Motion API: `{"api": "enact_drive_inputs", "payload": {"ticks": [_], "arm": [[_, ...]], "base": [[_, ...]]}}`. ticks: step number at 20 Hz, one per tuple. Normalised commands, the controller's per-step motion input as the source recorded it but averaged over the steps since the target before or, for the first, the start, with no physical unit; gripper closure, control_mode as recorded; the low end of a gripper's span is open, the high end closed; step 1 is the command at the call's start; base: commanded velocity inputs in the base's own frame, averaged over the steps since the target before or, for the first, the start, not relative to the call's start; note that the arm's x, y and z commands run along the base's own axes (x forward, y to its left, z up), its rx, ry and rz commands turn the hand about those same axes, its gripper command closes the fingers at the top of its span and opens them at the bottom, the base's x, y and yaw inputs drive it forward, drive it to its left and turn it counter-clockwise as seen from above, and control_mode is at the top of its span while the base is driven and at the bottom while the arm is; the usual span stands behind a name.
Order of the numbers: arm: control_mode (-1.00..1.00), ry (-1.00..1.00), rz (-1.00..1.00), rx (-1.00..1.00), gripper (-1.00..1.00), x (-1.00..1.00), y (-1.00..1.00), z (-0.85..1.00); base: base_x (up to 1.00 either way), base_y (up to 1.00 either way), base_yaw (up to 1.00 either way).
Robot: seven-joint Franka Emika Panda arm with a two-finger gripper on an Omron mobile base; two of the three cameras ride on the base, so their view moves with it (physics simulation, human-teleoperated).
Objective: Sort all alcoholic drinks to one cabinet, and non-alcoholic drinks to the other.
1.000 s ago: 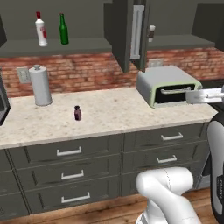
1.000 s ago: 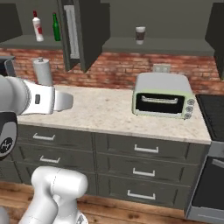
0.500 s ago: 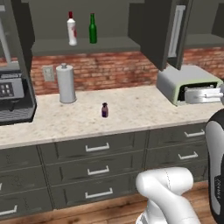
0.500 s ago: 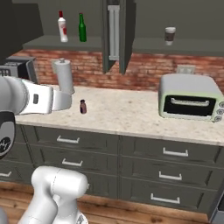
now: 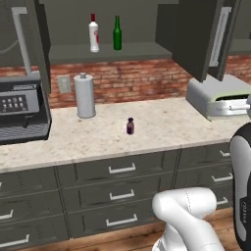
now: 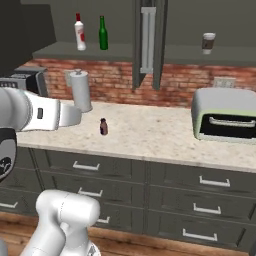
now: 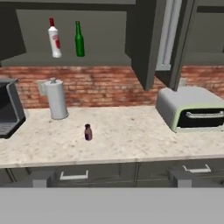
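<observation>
While the gripper (image 7: 112, 181) hangs with its jaws wide apart and nothing between them, the tiny purple bottle (image 5: 130, 126) stands upright by itself on the speckled bench (image 5: 162, 125), well apart from the tall grey canister (image 5: 84, 95) near the brick wall. On the shelf of the open left cabinet (image 5: 108, 51) the white bottle with red cap (image 5: 93, 34) and the green glass bottle (image 5: 117, 33) stand close side by side. In the right base view the coffee cup (image 6: 208, 43) sits on the shelf of the other cabinet (image 6: 220, 54), above the toaster oven (image 6: 225, 117). A dark appliance (image 5: 19, 108) rests at the bench's left end.
</observation>
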Motion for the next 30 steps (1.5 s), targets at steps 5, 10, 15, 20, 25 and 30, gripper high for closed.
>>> {"api": "enact_drive_inputs", "payload": {"ticks": [5,10,15,20,25,30], "arm": [[1.00,0.00,0.00,0.00,-1.00,0.00,0.00,0.00],[1.00,0.00,0.00,0.00,-1.00,0.00,0.00,0.00],[1.00,0.00,0.00,0.00,-1.00,0.00,0.00,0.00],[1.00,0.00,0.00,0.00,-1.00,0.00,0.00,0.00],[1.00,0.00,0.00,0.00,-1.00,0.00,0.00,0.00],[1.00,0.00,0.00,0.00,-1.00,0.00,0.00,0.00]], "base": [[0.54,0.31,0.00],[0.50,0.32,0.00],[0.41,0.32,0.00],[0.34,0.30,0.00],[0.28,0.29,0.00],[0.19,0.26,0.00]]}}
